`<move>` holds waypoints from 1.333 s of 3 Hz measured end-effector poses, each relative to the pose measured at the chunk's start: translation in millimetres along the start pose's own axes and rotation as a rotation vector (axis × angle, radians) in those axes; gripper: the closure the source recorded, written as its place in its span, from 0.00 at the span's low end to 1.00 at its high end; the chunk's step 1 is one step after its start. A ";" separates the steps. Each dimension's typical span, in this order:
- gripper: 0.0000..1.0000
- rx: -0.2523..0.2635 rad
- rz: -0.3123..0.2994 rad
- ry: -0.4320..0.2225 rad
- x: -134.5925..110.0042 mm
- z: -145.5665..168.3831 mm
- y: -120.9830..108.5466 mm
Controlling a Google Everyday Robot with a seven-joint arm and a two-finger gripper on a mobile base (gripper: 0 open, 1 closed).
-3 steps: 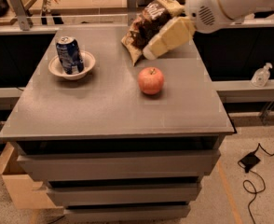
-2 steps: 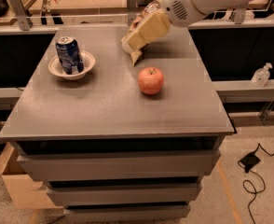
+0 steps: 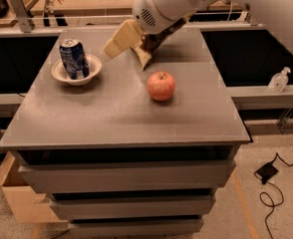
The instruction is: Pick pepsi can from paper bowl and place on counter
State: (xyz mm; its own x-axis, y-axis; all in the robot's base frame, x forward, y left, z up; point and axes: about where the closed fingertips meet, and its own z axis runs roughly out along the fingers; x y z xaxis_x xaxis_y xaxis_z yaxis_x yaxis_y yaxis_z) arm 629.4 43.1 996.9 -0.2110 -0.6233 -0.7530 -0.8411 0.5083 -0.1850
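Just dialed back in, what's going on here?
The robot's arm extends over the counter, with the gripper in the air beside the pepsi can, on its right in this view, not touching it. The can stands upright in the paper bowl, not yet picked. An apple sits further right.

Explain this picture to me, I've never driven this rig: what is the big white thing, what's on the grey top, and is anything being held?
One camera looks down at the large flat grey counter. The white bulk at the top is the robot's single arm. Its tan gripper hangs over the back of the counter, just beside the shallow off-white paper bowl, and nothing shows in it. The dark blue pepsi can stands upright in that bowl. A red apple sits mid-counter, and a crumpled brown snack bag lies behind it, partly hidden by the arm.
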 end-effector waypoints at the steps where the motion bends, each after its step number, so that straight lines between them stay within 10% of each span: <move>1: 0.00 0.006 0.000 -0.003 -5.5 32.8 2.2; 4: 0.00 -0.015 -0.021 -0.062 -39.9 84.4 12.4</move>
State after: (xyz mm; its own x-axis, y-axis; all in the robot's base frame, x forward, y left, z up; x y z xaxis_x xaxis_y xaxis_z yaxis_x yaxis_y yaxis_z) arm 669.4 124.5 971.3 -0.1625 -0.5954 -0.7868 -0.8527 0.4860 -0.1917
